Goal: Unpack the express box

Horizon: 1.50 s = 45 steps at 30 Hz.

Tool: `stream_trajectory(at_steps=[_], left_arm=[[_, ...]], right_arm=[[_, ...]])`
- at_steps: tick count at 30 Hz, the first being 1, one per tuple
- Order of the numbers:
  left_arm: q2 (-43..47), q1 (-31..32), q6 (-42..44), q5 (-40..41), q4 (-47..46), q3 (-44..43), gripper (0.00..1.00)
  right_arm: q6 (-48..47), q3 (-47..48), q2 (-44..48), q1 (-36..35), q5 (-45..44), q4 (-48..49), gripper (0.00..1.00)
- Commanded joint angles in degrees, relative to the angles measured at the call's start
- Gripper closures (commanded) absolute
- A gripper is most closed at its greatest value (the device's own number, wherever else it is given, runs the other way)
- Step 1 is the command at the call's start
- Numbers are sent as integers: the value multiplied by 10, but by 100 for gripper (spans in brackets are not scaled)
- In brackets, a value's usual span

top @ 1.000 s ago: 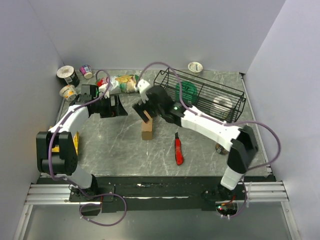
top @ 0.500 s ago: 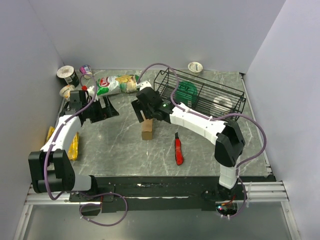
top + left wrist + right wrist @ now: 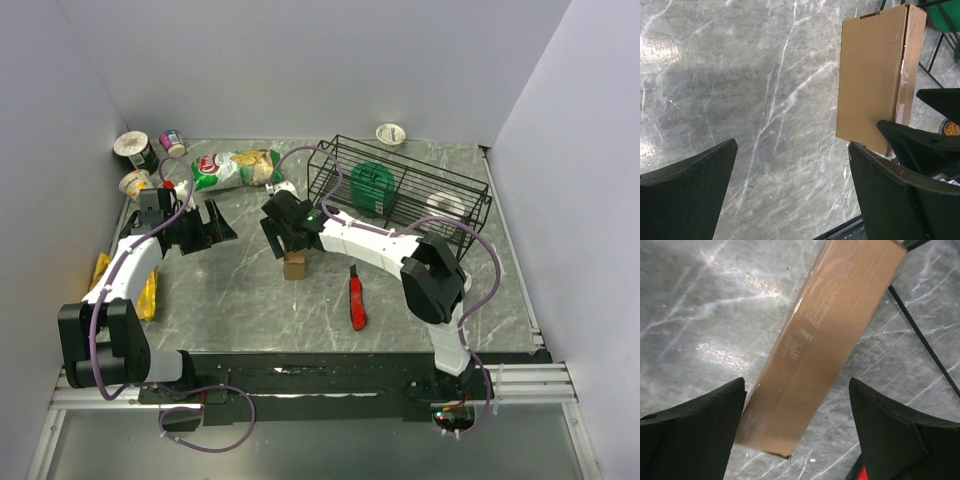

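The express box (image 3: 294, 266) is a plain brown carton standing on the table in the middle. My right gripper (image 3: 281, 232) hangs over its top, jaws open. In the right wrist view the express box (image 3: 827, 335) runs between the two black fingers (image 3: 695, 425), close to the left one, with a clear gap to the right one. My left gripper (image 3: 216, 224) is wide open to the box's left, holding nothing. The left wrist view shows the box's broad face (image 3: 872, 75) ahead of the left gripper (image 3: 792, 172), with a right finger (image 3: 912, 145) against its near corner.
A black wire basket (image 3: 470, 205) at the back right holds a green item (image 3: 372, 186) and a white roll (image 3: 444, 208). A red knife (image 3: 356, 300) lies right of the box. A chip bag (image 3: 235, 166), several cups (image 3: 135, 150) and a yellow packet (image 3: 148, 292) sit at the left.
My left gripper drew back to the left, away from the box. My right gripper came down lower over the box top, and its arm folded in toward the middle.
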<state>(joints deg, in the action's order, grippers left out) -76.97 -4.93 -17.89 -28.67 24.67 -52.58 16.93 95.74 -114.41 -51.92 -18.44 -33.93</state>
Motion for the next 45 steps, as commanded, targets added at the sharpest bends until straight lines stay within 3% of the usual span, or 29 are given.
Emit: stream_trajectory(at_steps=[1, 2, 5, 6, 12, 25, 32, 35, 39, 45], left_arm=[[18, -3, -7, -14, -14, -2, 1], [18, -3, -11, -15, -16, -2, 1], [15, -3, -20, -20, -29, 3, 1], [14, -3, -22, -24, -32, 4, 1], [-15, -1, -20, -62, -54, 5, 2], [-195, 133, -35, -189, -158, -68, 5], [-291, 142, -67, -199, -171, -111, 9], [-319, 142, -56, -182, -137, -130, 10], [-345, 142, -51, -181, -121, -135, 11], [-358, 142, -32, -163, -103, -131, 11]], right_arm=[[23, 35, 0, 9, -20, -5, 13], [23, 34, 0, 10, -20, -5, 15], [25, 26, 7, 15, -2, -5, 32], [25, 21, 9, 16, 1, -6, 43], [15, -8, 44, 23, 50, 11, 59], [-15, -73, 84, 55, 141, 49, 70], [-31, -80, 90, 56, 199, 63, 76], [-42, -78, 90, 58, 205, 64, 83], [-48, -79, 93, 62, 191, 62, 100], [-66, -86, 109, 77, 181, 55, 100]])
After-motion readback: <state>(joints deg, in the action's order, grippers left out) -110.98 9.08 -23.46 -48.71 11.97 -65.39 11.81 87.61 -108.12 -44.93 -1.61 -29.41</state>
